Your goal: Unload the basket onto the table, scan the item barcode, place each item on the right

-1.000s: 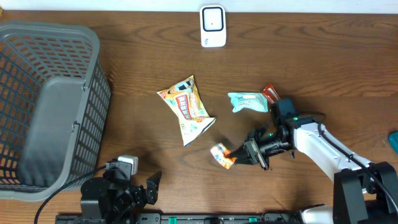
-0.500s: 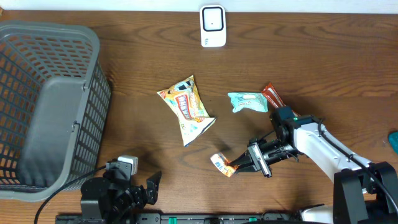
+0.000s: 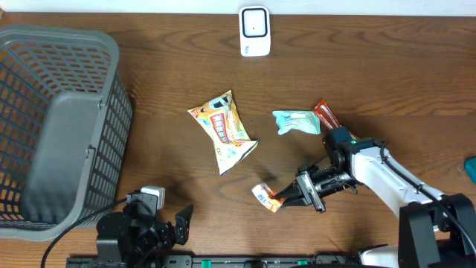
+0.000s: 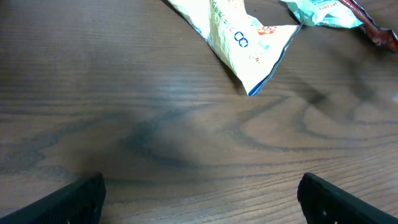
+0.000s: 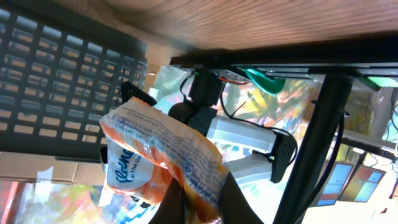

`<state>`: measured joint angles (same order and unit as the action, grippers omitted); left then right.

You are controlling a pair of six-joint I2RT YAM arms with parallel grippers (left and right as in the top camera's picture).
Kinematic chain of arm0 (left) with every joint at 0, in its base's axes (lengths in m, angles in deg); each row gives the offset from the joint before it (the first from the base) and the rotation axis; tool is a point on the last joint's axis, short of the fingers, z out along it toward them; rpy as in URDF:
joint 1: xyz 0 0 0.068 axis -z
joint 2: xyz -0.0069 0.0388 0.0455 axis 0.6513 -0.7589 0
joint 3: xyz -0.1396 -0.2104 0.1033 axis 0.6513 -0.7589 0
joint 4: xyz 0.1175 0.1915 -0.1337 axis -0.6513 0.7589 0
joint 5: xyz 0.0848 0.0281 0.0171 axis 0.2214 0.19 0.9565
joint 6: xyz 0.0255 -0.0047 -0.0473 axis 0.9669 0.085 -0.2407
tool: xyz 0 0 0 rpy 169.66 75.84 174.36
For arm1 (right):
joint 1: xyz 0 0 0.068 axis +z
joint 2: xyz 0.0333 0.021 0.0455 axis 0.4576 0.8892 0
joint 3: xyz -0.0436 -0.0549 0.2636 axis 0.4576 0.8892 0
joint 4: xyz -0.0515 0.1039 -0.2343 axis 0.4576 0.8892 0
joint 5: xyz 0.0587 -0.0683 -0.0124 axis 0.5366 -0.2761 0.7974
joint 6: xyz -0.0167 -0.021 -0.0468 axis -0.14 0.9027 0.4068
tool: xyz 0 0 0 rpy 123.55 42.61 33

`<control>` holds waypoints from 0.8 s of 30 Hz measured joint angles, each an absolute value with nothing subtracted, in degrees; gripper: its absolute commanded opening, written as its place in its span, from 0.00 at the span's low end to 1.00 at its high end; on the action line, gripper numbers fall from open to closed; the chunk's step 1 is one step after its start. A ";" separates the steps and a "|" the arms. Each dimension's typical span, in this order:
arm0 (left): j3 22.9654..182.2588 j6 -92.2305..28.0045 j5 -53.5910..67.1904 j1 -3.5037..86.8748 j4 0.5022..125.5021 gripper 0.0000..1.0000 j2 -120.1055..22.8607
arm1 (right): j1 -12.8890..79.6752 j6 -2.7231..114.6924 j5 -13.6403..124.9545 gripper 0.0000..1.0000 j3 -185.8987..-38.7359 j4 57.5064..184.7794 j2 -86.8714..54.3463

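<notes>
At the desk, right jaws clench the orange packet by one end, so it may slip before the scanner; left jaws gape.

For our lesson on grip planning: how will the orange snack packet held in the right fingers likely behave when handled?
Probably floppy: the orange packet crumples where the right fingers pinch its end. Likely light, since it juts sideways from that single pinch. Its glossy film may slip.
</notes>
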<state>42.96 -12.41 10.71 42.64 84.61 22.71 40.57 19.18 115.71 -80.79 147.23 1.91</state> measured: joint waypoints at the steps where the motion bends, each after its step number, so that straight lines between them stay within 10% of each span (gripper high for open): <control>1: 42.96 -12.41 10.71 42.64 84.63 0.99 22.71 | 40.57 19.26 115.34 0.01 -80.79 147.25 1.91; 24: 42.96 -12.41 10.71 42.64 84.63 0.99 22.71 | 44.55 30.78 116.89 0.01 -80.79 140.96 1.91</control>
<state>42.96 -12.41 10.71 42.64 84.63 22.71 44.55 30.78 116.89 -80.79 140.96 1.91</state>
